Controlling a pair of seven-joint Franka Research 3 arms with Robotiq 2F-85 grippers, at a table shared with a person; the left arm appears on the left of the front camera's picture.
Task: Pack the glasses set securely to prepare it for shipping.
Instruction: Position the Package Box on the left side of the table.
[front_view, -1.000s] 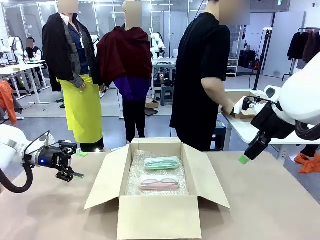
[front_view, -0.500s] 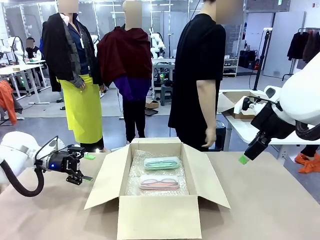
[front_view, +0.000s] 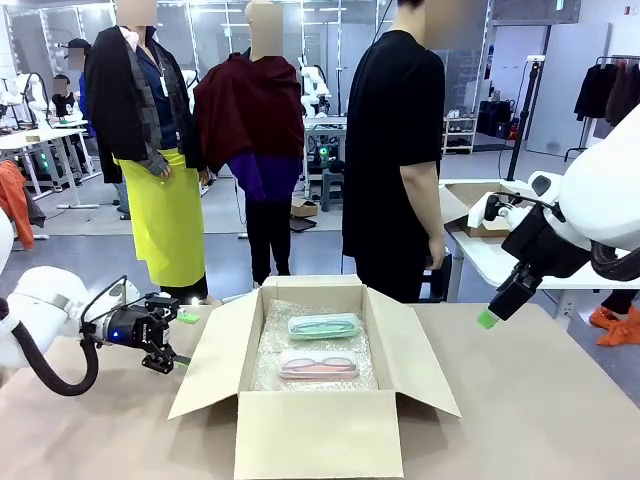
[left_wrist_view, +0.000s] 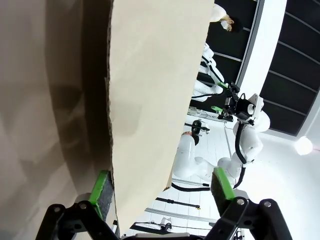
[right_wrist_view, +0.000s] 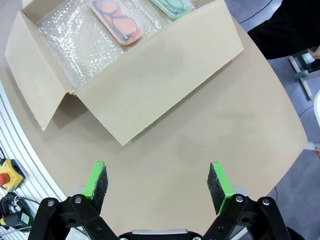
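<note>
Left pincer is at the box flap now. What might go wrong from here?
The open left pincer has the left flap between its fingers; a push might shove the cardboard box instead of folding it. The mint-green case and pink case lie uncovered on the bubble wrap, so a jolt may slide them.

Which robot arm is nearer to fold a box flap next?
Probably the left: the left gripper, open, sits at the left flap, while the right gripper hangs apart from the box.

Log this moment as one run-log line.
left hand: open, at left flap | right hand: open, over table | mint-green case, pink case: on bubble wrap in open box
</note>
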